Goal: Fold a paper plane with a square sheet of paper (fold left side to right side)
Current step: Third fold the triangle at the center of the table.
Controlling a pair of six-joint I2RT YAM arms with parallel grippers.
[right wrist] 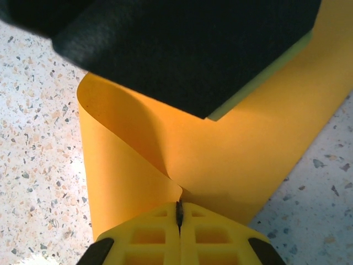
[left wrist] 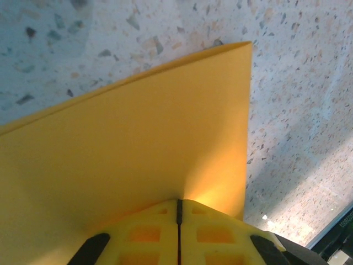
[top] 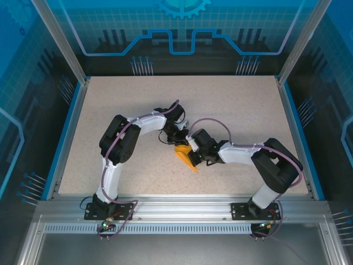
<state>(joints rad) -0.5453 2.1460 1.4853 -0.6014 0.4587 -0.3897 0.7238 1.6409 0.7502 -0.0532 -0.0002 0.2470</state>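
The left gripper (left wrist: 178,203) is seen with its yellow fingers pressed together, and the orange sheet of paper (left wrist: 138,154) lies under their tips. From there the sheet is spread outward as a broad flat face, ending in a sharp corner at the upper right over the speckled table (left wrist: 298,83).

The right gripper (right wrist: 179,205) is likewise closed, with a creased part of the sheet (right wrist: 127,182) clamped between its tips. A curled flap is seen to the left of the crease, and a flatter band is carried off to the upper right. Above, the paper is partly covered by a dark block with a yellow-green edge (right wrist: 182,55).

From overhead, the left gripper (top: 177,138) and the right gripper (top: 192,152) are found close together near the middle of the table (top: 220,105). The paper (top: 186,157) lies between them, with its pointed end directed toward the near right.
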